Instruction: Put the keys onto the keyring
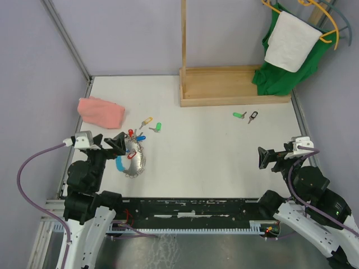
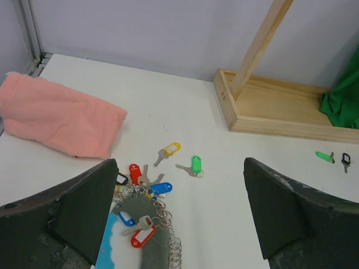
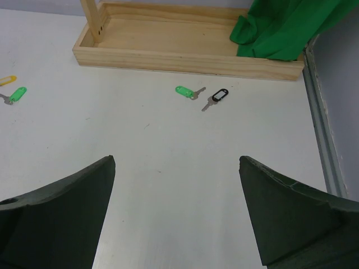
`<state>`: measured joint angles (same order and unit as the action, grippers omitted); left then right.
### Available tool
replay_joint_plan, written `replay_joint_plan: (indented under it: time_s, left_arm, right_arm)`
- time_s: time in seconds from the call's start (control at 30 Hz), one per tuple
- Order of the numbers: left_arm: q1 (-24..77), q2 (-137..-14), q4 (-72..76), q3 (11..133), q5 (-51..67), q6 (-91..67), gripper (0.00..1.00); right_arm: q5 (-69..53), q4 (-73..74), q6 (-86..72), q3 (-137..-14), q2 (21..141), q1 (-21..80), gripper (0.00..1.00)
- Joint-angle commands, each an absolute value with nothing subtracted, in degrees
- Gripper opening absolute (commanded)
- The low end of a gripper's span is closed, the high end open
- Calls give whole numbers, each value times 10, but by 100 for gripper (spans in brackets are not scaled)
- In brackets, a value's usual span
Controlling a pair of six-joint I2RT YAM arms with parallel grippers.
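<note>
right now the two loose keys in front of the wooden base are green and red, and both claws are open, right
Not red: the right wrist view shows a green key and a black key in front of the wooden base. The left claw and right claw are open.

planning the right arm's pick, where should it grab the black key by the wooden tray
The black key lies flat, so bring the right hand straight down and pinch across its plastic head, the bulkiest part, clear of the green key beside it.
</note>
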<state>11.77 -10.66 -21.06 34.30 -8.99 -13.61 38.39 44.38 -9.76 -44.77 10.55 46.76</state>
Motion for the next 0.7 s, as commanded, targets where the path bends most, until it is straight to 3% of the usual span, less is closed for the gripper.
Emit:
replay_joint_plan:
  time_s: [0.0,0.67]
  left_arm:
    - [119,-104,-200,344,-92,-118,99]
    - [119,-178,-224,373,-44,-174,99]
  right_arm:
    - [382,430,-92,-467,105,468,100]
    - [375,437,-110,-464,102,468,100]
